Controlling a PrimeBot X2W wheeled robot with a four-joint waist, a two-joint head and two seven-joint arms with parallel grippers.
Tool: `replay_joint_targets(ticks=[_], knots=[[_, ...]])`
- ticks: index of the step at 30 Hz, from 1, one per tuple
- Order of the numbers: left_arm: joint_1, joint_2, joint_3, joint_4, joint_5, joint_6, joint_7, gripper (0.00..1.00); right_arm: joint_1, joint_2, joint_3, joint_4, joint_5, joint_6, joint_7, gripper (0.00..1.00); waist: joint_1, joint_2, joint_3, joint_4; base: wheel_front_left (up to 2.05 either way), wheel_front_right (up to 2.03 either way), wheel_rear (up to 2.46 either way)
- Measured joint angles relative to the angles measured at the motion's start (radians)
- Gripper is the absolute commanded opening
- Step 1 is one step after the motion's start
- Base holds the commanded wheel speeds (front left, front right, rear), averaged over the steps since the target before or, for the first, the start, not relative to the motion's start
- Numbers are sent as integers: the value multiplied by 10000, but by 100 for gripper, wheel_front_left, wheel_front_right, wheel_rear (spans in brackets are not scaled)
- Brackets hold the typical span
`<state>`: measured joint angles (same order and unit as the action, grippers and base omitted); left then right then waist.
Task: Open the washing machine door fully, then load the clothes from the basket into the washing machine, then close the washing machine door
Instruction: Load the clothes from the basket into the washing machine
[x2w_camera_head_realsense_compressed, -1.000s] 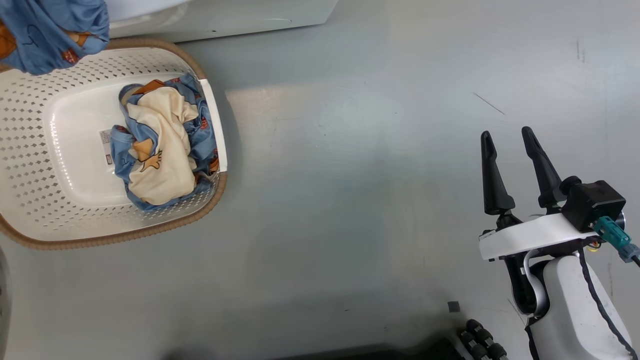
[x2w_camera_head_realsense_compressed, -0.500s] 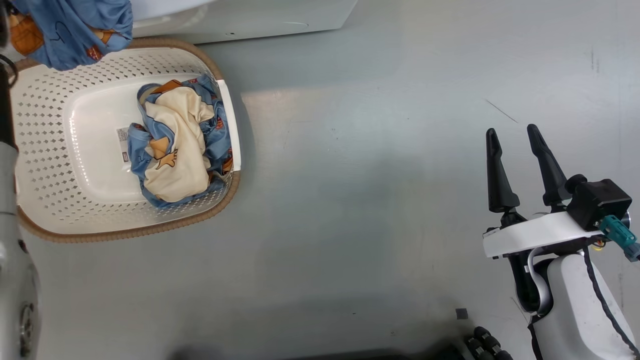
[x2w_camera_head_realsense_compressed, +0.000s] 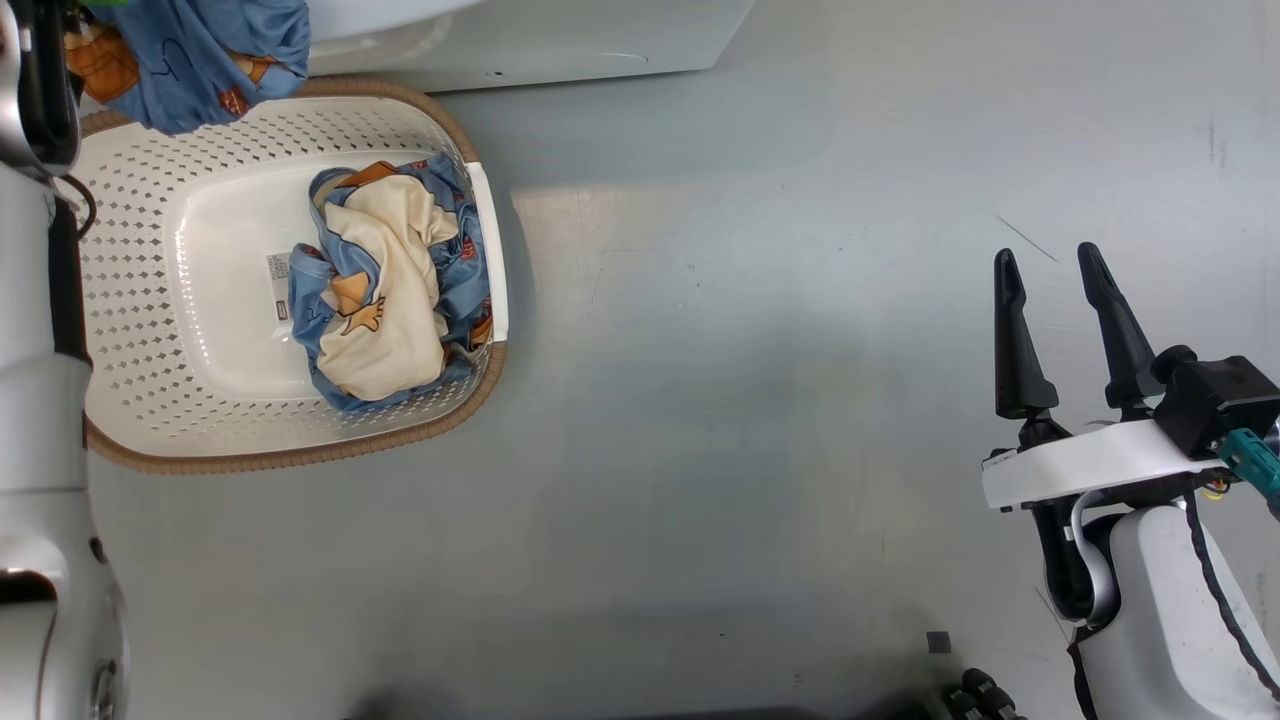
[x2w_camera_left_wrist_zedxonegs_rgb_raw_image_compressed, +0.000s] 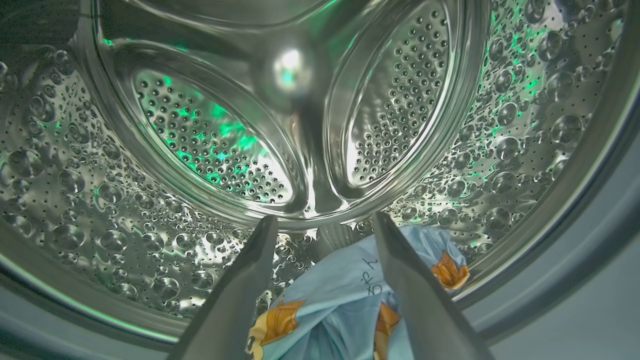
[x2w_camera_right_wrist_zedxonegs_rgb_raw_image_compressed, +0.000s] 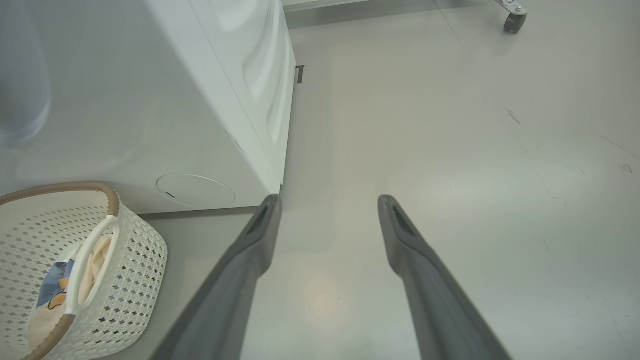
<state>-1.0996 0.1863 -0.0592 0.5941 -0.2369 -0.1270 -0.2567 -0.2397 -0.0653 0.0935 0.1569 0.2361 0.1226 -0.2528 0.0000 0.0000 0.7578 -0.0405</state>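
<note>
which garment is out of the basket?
The light blue garment with orange prints, lying at the mouth of the drum between the open fingers of the left gripper. The cream-and-blue bundle sits in the basket.

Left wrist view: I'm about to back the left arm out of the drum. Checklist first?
1. Left gripper open: ok.
2. Blue garment free of its fingers: cannot tell, it lies between them.
3. Garment fully inside the drum: cannot tell, it sits at the front lip.
4. More clothes waiting in the basket: ok.
5. Right gripper open, away from the basket: ok.
</note>
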Motion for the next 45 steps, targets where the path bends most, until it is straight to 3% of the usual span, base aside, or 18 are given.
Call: replay_joint_targets(ticks=[14,30,45], knots=[[1958,-130,548,-1582,-29,40,0,100,0,-10,13,-23,-46,0,0,100,0,0,-139,151,0,0,0],[4569,-731,1243,-3498,-21,324,-2,100,4,-8,82,-13,-71,0,0,100,0,0,-319,127,0,0,0],[6634,-1110,1546,-4429,71,410,0,100,28,-10,157,44,-71,0,0,100,0,0,-621,108,0,0,0]])
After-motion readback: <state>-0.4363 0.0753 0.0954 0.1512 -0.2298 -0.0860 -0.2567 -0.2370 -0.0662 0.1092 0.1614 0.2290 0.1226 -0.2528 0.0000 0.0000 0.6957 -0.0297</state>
